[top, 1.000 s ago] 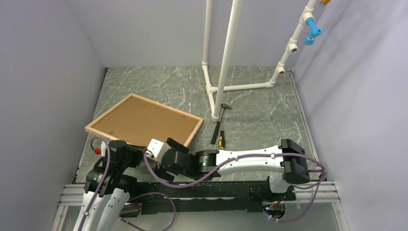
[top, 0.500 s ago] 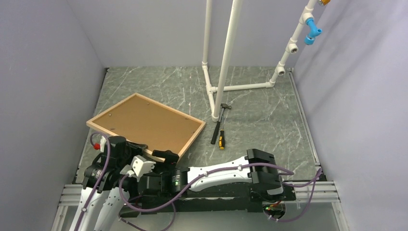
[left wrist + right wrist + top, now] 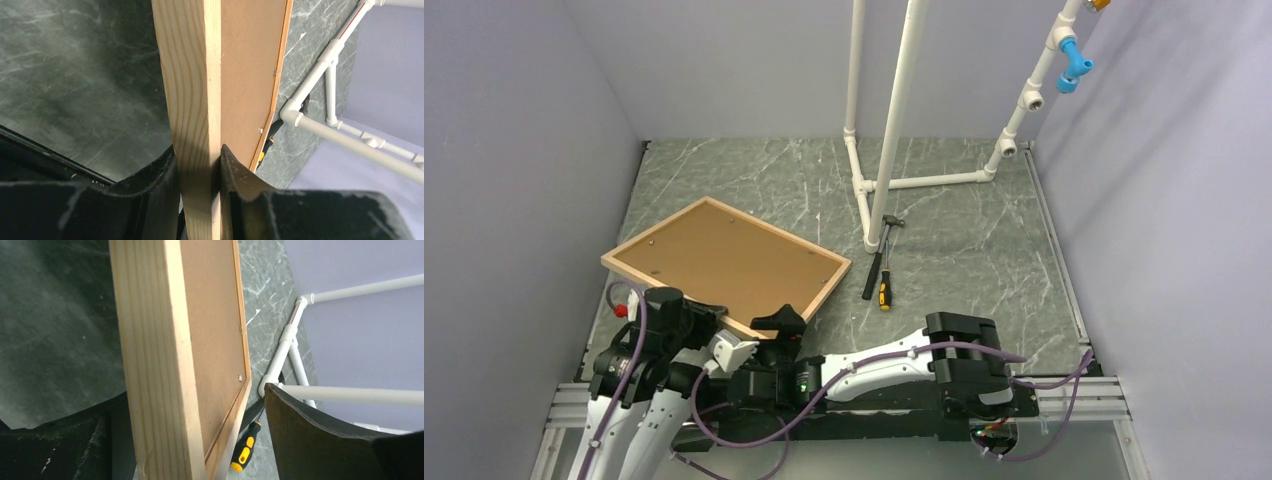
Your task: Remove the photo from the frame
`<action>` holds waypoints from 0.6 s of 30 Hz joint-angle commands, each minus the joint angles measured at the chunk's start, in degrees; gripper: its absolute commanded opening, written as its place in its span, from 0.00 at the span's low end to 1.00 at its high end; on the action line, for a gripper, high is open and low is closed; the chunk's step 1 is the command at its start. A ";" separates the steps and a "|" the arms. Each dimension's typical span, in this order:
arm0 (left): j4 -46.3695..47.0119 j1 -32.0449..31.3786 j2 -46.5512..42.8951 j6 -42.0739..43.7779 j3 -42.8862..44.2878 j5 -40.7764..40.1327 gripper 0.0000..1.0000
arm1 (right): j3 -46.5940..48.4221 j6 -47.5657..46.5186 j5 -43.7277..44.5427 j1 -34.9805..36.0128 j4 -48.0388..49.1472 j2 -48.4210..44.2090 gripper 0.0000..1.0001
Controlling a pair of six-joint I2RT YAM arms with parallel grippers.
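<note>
Table: dark green marbled slab [image 3: 964,200], pale lilac walls on three sides.
Frame: light wood [image 3: 776,229], on the table's left half, back side up, turned at an angle to the table's edges.
Backing board: plain brown [image 3: 724,255], fills the frame's back.
Left claw: [image 3: 196,160] clamped tight on the frame's near moulding, one finger on each face of the wood.
Left arm: folded low at the near left corner, wrist pointing forward to the frame.
Right claw: [image 3: 192,440] gaping wide around the frame's near right end. One finger sits close by the outer face, the other well clear of the board; nothing gripped.
Right arm: laid low along the near edge, elbow bent, forearm running left from its base.
Tools: hammer [image 3: 879,245] and yellow-and-black screwdriver [image 3: 884,288], just right of the frame.
Pipe stand: white tubing [image 3: 894,120] at the far side, with a blue fitting [image 3: 1074,60] up high.
</note>
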 commanded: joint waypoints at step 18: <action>-4.21 -0.09 1.94 -2.33 10.21 1.12 0.00 | -42.86 -20.53 -25.89 -4.36 69.06 -23.95 0.99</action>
